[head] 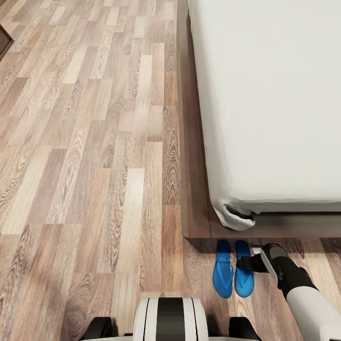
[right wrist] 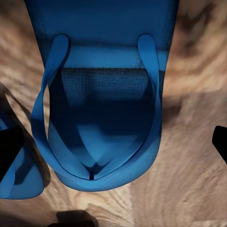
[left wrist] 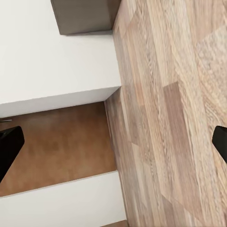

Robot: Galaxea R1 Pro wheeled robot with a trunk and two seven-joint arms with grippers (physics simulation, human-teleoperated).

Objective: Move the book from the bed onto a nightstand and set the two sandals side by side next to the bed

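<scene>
Two bright blue sandals lie side by side on the wood floor just off the corner of the bed (head: 284,94), the left sandal (head: 222,277) and the right sandal (head: 244,279). My right gripper (head: 247,264) hangs low over the right sandal's middle. The right wrist view shows that sandal (right wrist: 101,142) close up with its toe straps, my right gripper (right wrist: 113,146) open and a black fingertip at each edge; the other sandal (right wrist: 14,179) lies beside it. My left gripper (left wrist: 113,146) is open over bare floor. The book is out of view.
The bed's dark wooden frame (head: 194,189) runs along the floor beside the pale mattress. Wood-plank floor (head: 85,166) spreads wide to the left. A dark furniture corner (head: 3,42) shows at far left. My white base (head: 169,319) is at the bottom.
</scene>
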